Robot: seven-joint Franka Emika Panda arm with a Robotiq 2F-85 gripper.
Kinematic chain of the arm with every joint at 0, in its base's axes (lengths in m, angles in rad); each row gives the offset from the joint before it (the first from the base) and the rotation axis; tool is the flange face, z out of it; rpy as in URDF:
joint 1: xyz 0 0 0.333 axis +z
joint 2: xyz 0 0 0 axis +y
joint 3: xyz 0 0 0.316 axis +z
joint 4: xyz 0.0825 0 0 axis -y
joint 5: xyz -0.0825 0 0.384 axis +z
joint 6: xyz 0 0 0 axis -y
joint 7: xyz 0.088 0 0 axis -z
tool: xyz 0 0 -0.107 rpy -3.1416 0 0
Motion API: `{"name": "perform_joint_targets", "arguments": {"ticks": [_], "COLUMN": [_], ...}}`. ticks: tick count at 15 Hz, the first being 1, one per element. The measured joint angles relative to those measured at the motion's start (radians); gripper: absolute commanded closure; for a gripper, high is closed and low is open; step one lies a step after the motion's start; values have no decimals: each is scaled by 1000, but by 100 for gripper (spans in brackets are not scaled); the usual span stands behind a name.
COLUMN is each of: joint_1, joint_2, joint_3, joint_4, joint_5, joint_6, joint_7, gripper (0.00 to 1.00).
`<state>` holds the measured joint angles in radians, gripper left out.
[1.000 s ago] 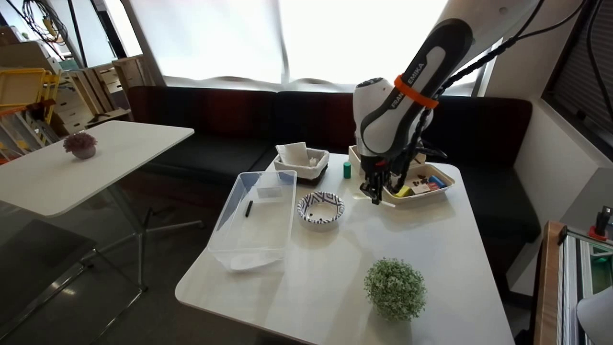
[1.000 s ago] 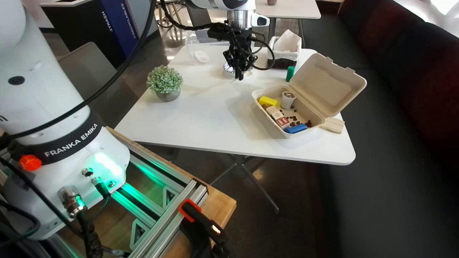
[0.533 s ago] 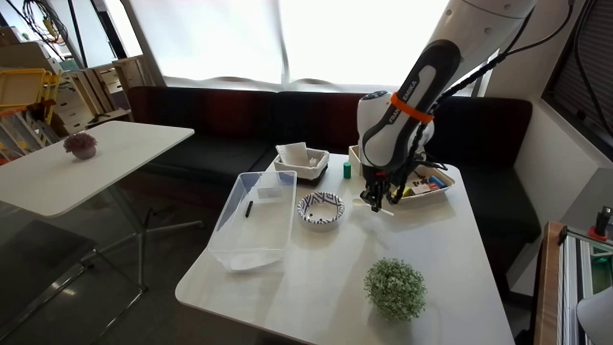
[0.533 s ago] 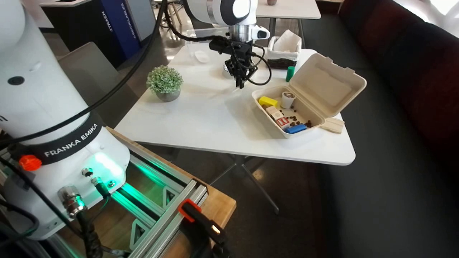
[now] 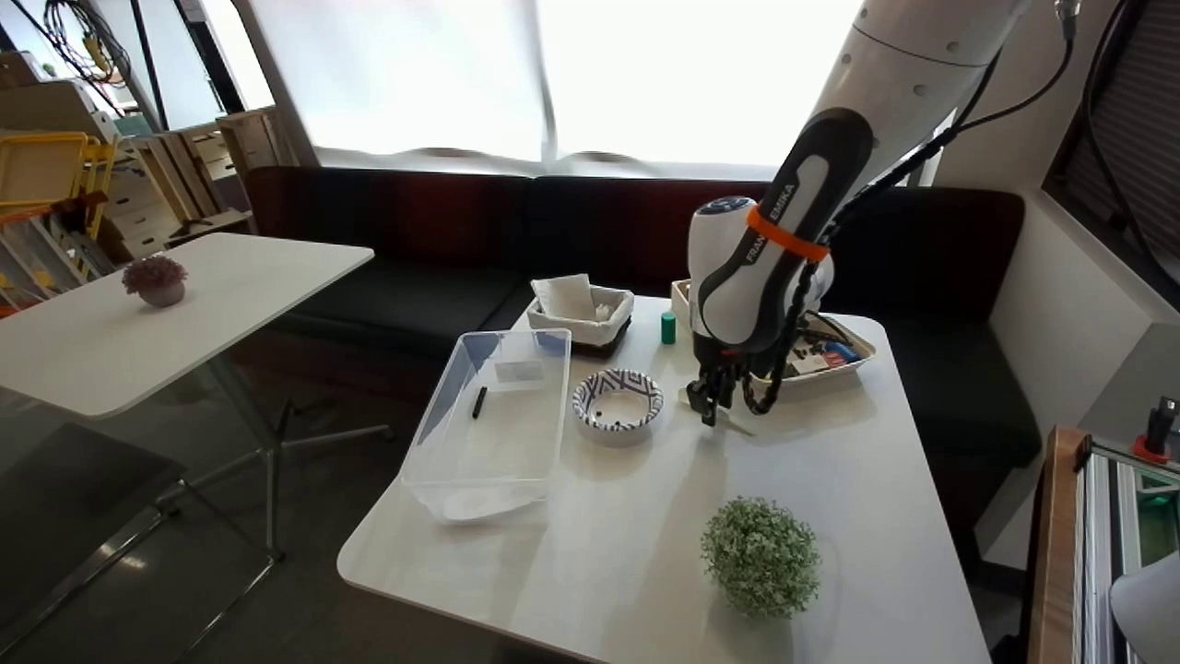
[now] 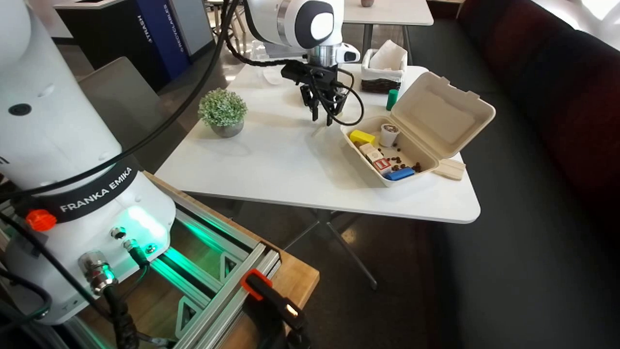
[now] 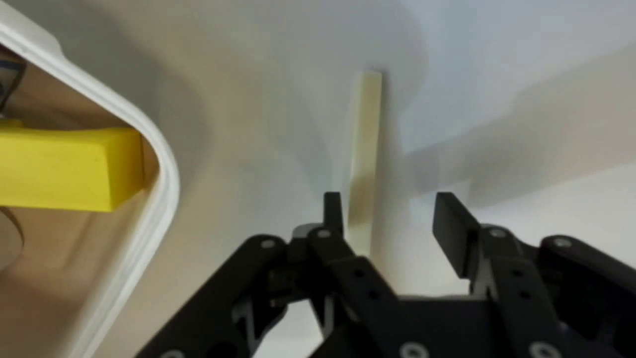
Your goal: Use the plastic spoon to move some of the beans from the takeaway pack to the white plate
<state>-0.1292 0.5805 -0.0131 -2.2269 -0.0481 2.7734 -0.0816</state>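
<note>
The plastic spoon (image 5: 736,423) is pale and lies by the front corner of the takeaway pack. Its handle (image 7: 365,149) rests on the table in the wrist view; its head is hidden there. My gripper (image 7: 388,211) is open and empty low over the spoon, the handle nearer the left finger. The gripper also shows in both exterior views (image 5: 708,413) (image 6: 322,118). The cream takeaway pack (image 6: 443,114) stands open beside it, with brown beans (image 6: 397,160) inside. The white plate (image 5: 617,406) looks like a round bowl with a dark zigzag rim and a few beans.
The pack also holds a yellow block (image 6: 362,137), a white cup (image 6: 388,135), small cartons (image 6: 375,157) and a blue item (image 6: 400,174). A clear bin (image 5: 489,433), a green cylinder (image 5: 667,327), a napkin basket (image 5: 581,314) and a plant (image 5: 761,557) stand on the table.
My gripper's fingers, close together at the spoon before, are now apart and have let go of it. Gripper and spoon have shifted down towards the table.
</note>
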Motion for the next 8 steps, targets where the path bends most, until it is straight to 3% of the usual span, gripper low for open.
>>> {"name": "perform_joint_targets", "arguments": {"ticks": [2, 8], "joint_1": [-2, 1], "joint_2": [-38, -243], "joint_3": [4, -8], "joint_4": [-1, -12], "joint_5": [7, 31], "joint_6": [-10, -187], "joint_7": [0, 21], "gripper": [2, 0]}}
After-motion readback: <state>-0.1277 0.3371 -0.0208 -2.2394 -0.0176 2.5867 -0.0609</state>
